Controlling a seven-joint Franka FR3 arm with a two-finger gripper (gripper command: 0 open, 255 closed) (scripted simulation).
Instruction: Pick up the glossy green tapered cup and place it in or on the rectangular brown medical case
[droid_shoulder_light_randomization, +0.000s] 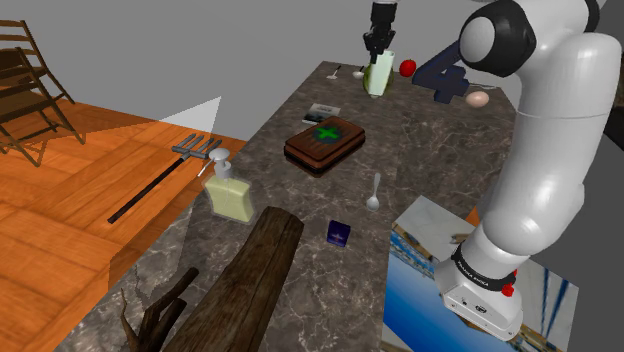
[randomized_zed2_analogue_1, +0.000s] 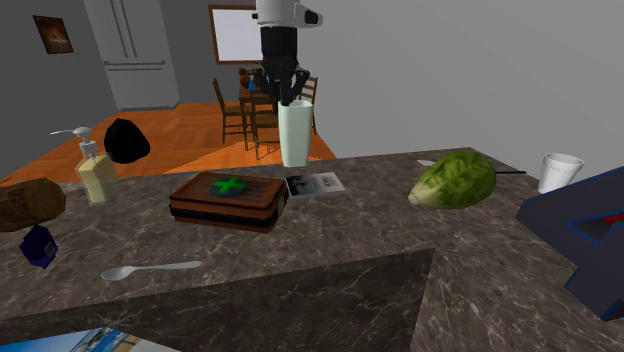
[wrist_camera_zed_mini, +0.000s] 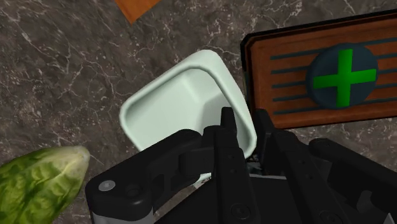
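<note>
- End effector (randomized_zed2_analogue_1: 284, 96) clamps the rim of the cup (randomized_zed2_analogue_1: 293, 135), upper centre, by the tabletop's (randomized_zed2_analogue_1: 400, 230) far edge.
- Medical case (randomized_zed2_analogue_1: 228, 200) lies near the centre, with open stone around it.
- Cup is pale mint, glossy, tapered.

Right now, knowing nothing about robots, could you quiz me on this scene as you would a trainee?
1. True or false: the gripper clasps the rim of the pale green cup, with one finger inside it.
2. What colour is the cross on the lid of the brown case? A) red B) green C) white
3. Fill in: in the second exterior view, the lettuce lies to the cup's ____.

Key: 1 true; 2 B; 3 right.
</note>
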